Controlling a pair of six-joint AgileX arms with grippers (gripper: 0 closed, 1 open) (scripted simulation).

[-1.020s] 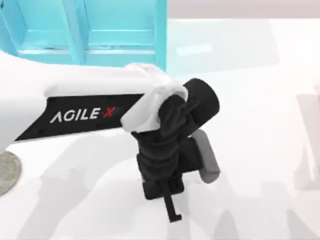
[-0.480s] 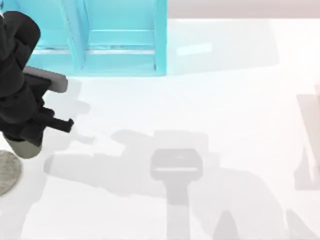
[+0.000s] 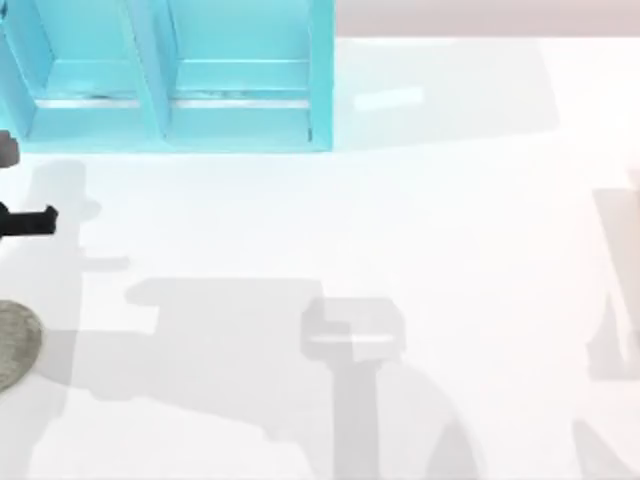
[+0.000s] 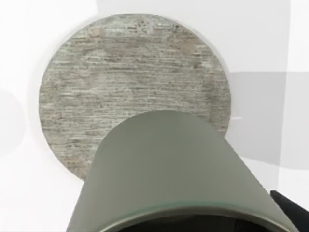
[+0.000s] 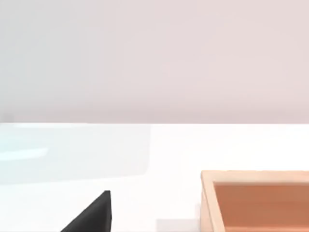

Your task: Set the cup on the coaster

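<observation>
Left gripper (image 3: pixel 25 220) sits at the table's far left edge, gripping the cup (image 4: pixel 174 179). The cup hangs above the coaster (image 4: pixel 130 82), overlapping its near rim (not yet centred, so not ready to lower). Right arm parked; finger state cannot be told.

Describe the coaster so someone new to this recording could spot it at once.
Start from the turquoise shelf unit at the far left of the white table, then drop to the table's left edge: the coaster lies there. It is a flat, round, grey-beige disc with a streaked grain, unlike the plain matte cup seen above it.
</observation>
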